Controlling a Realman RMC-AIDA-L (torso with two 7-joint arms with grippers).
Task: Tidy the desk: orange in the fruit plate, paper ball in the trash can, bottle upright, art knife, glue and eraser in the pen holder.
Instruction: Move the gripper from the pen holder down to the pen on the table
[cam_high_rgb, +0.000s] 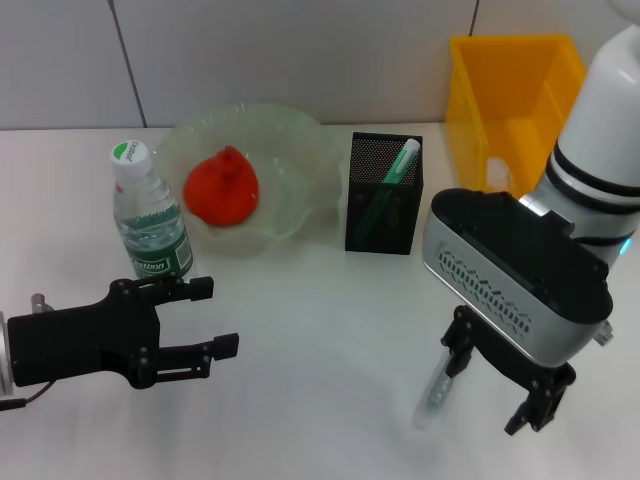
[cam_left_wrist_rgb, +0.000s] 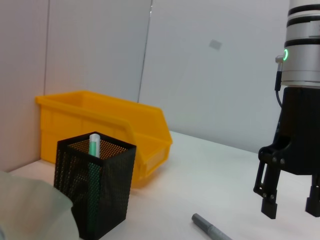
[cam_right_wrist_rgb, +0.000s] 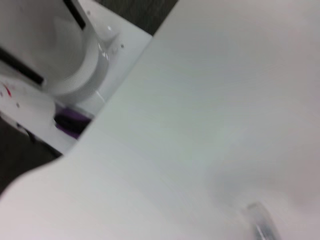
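light: bright, even, overhead | shadows: soft, faint beneath pen holder (cam_high_rgb: 384, 193) | glare: table (cam_high_rgb: 320, 400) washed out | blur: right wrist view heavily defocused

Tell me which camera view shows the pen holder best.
The head view: the pen holder shows whole, a green-and-white stick inside, beside the fruit plate. The left wrist view shows it too, cut off at the bottom. The right wrist view misses it.

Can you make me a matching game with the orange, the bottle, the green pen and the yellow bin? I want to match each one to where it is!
Things:
1. orange
2. bottle
3. green pen
4. yellow bin

Places:
A. inside the black mesh holder
B. standing upright beside the glass plate
C. at the back, on the robot's right
D. in the green glass plate

Pairs: 1-D, 2-B, 3-A, 4-C
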